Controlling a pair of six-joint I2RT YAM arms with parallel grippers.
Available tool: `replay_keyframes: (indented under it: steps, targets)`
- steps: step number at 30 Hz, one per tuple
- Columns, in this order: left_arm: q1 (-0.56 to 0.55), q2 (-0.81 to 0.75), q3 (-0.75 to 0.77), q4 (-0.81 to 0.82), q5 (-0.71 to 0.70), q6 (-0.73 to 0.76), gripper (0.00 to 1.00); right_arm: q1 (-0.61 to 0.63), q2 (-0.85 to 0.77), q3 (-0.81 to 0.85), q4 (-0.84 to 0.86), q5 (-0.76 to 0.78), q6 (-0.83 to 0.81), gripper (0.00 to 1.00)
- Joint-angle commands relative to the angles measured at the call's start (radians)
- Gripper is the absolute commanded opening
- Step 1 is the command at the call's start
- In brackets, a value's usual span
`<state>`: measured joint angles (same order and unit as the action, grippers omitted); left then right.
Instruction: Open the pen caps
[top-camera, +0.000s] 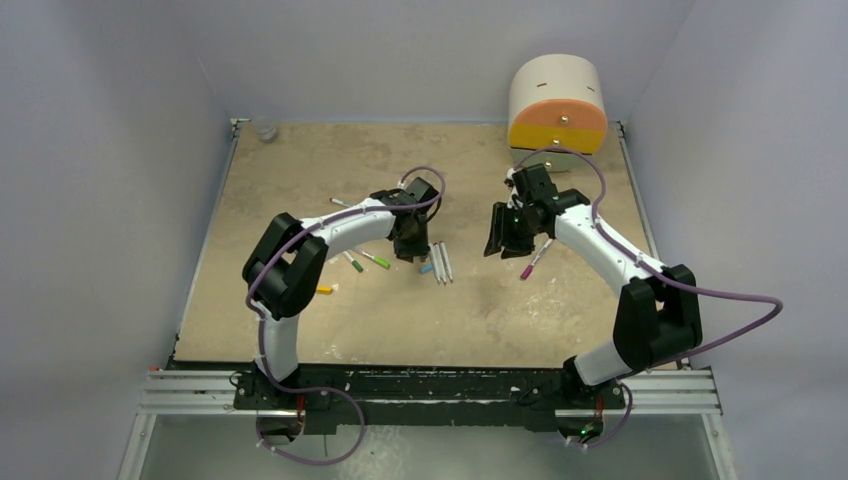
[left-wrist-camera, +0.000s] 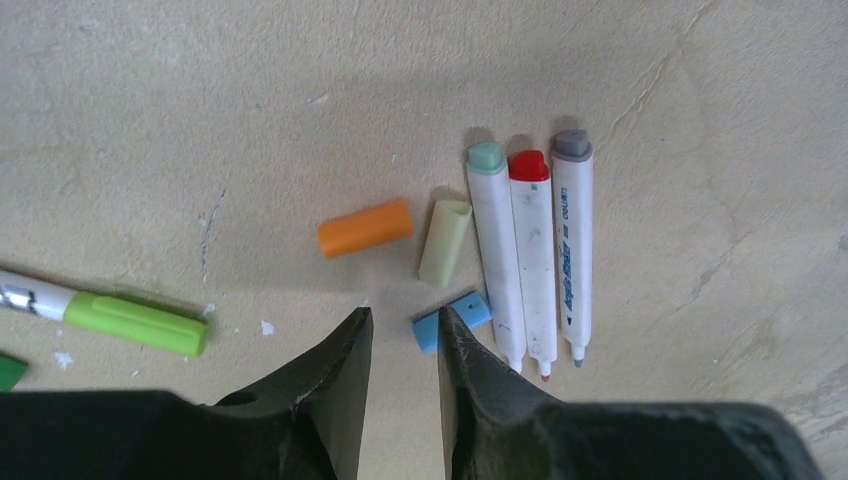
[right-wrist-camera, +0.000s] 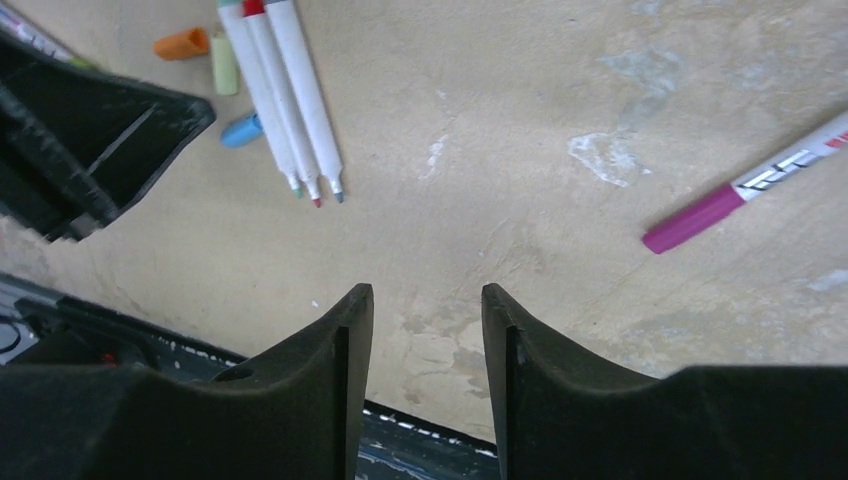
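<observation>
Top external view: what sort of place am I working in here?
Probably an enclosed robot test cell: plain grey walls box in a scuffed tan tabletop, a metal mounting rail lines its near edge, and marker pens lie scattered.

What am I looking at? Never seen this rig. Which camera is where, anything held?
A left arm and a right arm are bolted at the near edge of a table, each ending in a two-finger pincer. The wide picture looks down from above and behind; the other two come from a camera on each wrist. On the table lie three uncapped pens side by side, with an orange cap, a pale yellow cap and a blue cap loose beside them. A magenta-capped pen and a green-capped pen lie apart. A round drawer unit stands at the back. The left pincer and right pincer are open, holding nothing.
</observation>
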<state>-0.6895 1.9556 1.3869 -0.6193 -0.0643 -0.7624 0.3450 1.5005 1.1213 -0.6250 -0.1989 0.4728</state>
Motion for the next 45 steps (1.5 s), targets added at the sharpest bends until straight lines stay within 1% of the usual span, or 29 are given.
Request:
replay_keyframes:
  steps: [1,2,3,6,9,12,17,27,31,36,40,42,45]
  targets:
    - [0.002,-0.098,0.088,-0.07,-0.026,0.02,0.27,-0.048,0.007,0.018,-0.041,0.087,0.034,0.47]
    - [0.002,-0.117,0.103,-0.088,-0.028,0.019,0.28,-0.077,0.007,0.017,-0.046,0.1,0.039,0.49]
    - [0.002,-0.139,0.117,-0.107,-0.029,0.016,0.32,-0.101,0.007,0.014,-0.049,0.113,0.043,0.49]
    - [0.002,-0.206,0.144,-0.142,-0.017,0.008,0.46,-0.169,0.0,0.002,-0.054,0.155,0.06,0.51]
    - [0.002,-0.269,0.151,-0.165,-0.01,-0.001,0.5,-0.213,0.011,-0.005,-0.059,0.212,0.096,0.53]
    - [0.002,-0.312,0.151,-0.189,-0.001,-0.011,0.53,-0.224,0.058,0.012,-0.077,0.274,0.136,0.52]
    - [0.002,-0.359,0.13,-0.193,0.02,-0.014,0.57,-0.238,0.15,0.058,-0.086,0.318,0.176,0.51]
    - [0.002,-0.417,0.1,-0.218,0.005,0.004,0.61,-0.27,0.296,0.152,-0.089,0.37,0.211,0.48]
    - [0.003,-0.427,0.092,-0.219,0.007,0.003,0.61,-0.272,0.334,0.152,-0.069,0.363,0.214,0.46]
    - [0.002,-0.426,0.097,-0.217,0.01,0.003,0.62,-0.271,0.344,0.097,-0.02,0.314,0.225,0.44]
    - [0.002,-0.42,0.104,-0.217,0.019,0.002,0.62,-0.271,0.34,0.038,0.024,0.292,0.222,0.33]
    - [0.003,-0.415,0.112,-0.218,0.022,0.002,0.62,-0.272,0.335,0.008,0.044,0.274,0.218,0.19]
    - [0.003,-0.407,0.129,-0.221,0.033,0.004,0.63,-0.271,0.31,-0.034,0.071,0.261,0.217,0.06]
